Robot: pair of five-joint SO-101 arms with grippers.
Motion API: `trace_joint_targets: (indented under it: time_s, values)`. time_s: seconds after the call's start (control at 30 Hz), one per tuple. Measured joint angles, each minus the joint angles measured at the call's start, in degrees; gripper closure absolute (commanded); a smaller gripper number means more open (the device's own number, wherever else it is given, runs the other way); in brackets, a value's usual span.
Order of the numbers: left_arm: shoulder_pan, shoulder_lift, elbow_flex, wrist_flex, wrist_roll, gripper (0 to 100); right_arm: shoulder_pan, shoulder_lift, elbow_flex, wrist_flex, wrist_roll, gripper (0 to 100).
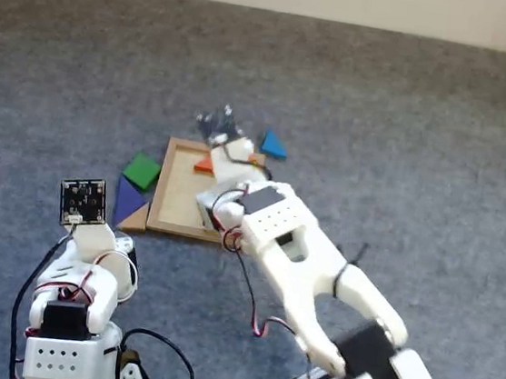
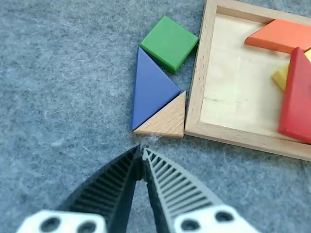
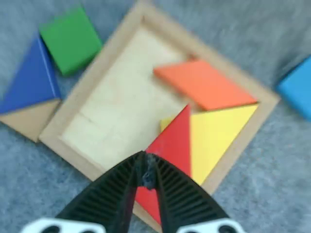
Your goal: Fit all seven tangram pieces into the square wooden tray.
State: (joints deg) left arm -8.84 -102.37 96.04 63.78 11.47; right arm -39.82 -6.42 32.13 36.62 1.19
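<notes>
The square wooden tray (image 1: 166, 214) holds an orange parallelogram (image 3: 204, 82), a yellow triangle (image 3: 218, 131) and a red triangle (image 3: 170, 145) whose edge rides up over the yellow one. On the carpet to the tray's left lie a green square (image 2: 169, 42), a dark blue triangle (image 2: 151, 90) and a plain wooden triangle (image 2: 166, 121); a light blue piece (image 1: 274, 144) lies off the far right corner. My right gripper (image 3: 145, 167) is shut directly above the red triangle. My left gripper (image 2: 142, 148) is shut, with its tip just short of the wooden triangle.
Grey carpet covers the floor around the tray. The right arm (image 1: 272, 224) stretches over the tray's near right part and hides it in the high view. The left arm's base (image 1: 65, 314) stands at the near left.
</notes>
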Motion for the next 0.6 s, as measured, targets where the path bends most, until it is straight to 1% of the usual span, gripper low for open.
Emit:
trace_joint_targets:
  time_s: [0.13, 0.23, 0.43, 0.6]
  values:
    - [0.0, 0.0, 0.0, 0.0, 0.0, 100, 2.2, -5.27, 2.11, 2.55, 0.0, 99.3]
    - [0.0, 0.0, 0.0, 0.0, 0.0, 100, 3.6, -6.59, 3.69, 3.52, 0.0, 99.3]
    - [0.0, 0.0, 0.0, 0.0, 0.0, 100, 8.09, -6.59, 6.68, 3.69, 0.0, 99.3]
    - [0.0, 0.0, 0.0, 0.0, 0.0, 100, 8.79, -1.85, 6.77, 4.66, 0.0, 99.3]
